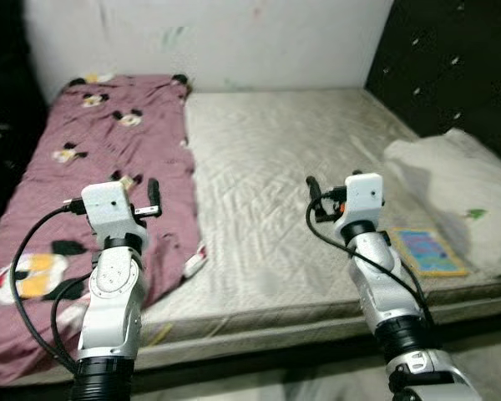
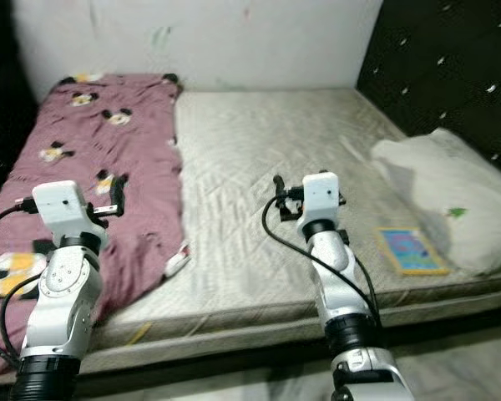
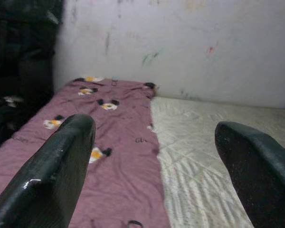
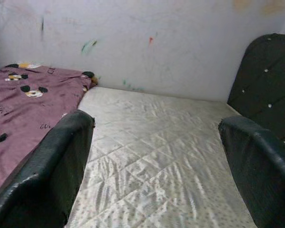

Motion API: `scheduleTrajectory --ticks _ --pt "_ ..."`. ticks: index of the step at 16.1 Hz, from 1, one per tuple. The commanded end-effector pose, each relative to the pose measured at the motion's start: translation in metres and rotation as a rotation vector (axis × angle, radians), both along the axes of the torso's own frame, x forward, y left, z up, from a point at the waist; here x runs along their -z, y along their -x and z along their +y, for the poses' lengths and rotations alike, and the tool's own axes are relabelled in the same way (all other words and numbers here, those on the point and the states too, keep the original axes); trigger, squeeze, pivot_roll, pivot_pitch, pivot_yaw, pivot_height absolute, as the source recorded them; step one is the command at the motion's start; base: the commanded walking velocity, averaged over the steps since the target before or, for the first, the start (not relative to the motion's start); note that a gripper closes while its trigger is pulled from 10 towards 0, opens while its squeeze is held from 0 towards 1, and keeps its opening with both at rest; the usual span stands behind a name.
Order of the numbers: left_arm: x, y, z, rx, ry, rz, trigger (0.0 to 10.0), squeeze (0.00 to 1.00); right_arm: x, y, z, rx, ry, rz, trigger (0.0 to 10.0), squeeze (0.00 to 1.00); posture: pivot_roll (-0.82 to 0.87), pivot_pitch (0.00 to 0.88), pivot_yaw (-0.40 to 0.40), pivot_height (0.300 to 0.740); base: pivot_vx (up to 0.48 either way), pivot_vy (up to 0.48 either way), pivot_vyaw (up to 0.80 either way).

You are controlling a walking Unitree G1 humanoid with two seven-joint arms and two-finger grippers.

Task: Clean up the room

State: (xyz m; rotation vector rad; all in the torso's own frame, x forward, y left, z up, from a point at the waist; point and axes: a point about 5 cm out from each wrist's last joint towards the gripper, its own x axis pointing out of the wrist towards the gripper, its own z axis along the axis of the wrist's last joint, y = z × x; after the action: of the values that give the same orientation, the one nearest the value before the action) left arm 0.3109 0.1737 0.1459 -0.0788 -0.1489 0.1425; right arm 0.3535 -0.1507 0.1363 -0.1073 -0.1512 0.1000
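Note:
A bed with a bare, quilted grey mattress (image 1: 275,184) lies before me. A purple blanket (image 1: 108,150) printed with cartoon mice covers its left side. On the right rests a white pillow (image 1: 459,180), and a colourful flat book (image 1: 427,251) lies beside it near the bed's front edge. My left gripper (image 3: 154,127) is held open above the blanket's front part, with nothing between its fingers (image 1: 154,198). Over the front middle of the mattress my right gripper (image 4: 156,123) is also open and holds nothing.
A small white and red patch of the cartoon print shows at the blanket's edge on the mattress. A black padded headboard (image 1: 459,58) rises at the right, and a marked white wall (image 1: 234,38) stands behind the bed. Dark clutter (image 1: 0,134) sits at the far left.

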Motion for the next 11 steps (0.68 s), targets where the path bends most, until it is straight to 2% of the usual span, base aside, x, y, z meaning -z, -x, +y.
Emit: scheduleTrajectory --ticks 1,5,11 --pt "-0.0051 -0.0004 -0.0112 0.06 0.006 -0.026 10.0 0.0 0.0023 0.0009 -0.0083 0.023 0.006 0.01 10.0 0.0 0.0 0.0 -0.017 0.74 0.0 0.0 0.0" --pt "-0.0066 0.0012 -0.0141 0.121 0.037 -0.041 10.0 0.0 0.0018 -0.0003 -0.0079 0.025 0.007 0.011 10.0 0.0 0.0 0.0 -0.019 0.74 0.06 0.0 0.0" --pt "-0.0088 0.0014 -0.0156 0.155 0.045 -0.052 10.0 0.0 0.003 0.0001 -0.0055 0.026 0.004 0.013 10.0 0.0 0.0 0.0 -0.014 0.74 0.374 0.0 0.0"
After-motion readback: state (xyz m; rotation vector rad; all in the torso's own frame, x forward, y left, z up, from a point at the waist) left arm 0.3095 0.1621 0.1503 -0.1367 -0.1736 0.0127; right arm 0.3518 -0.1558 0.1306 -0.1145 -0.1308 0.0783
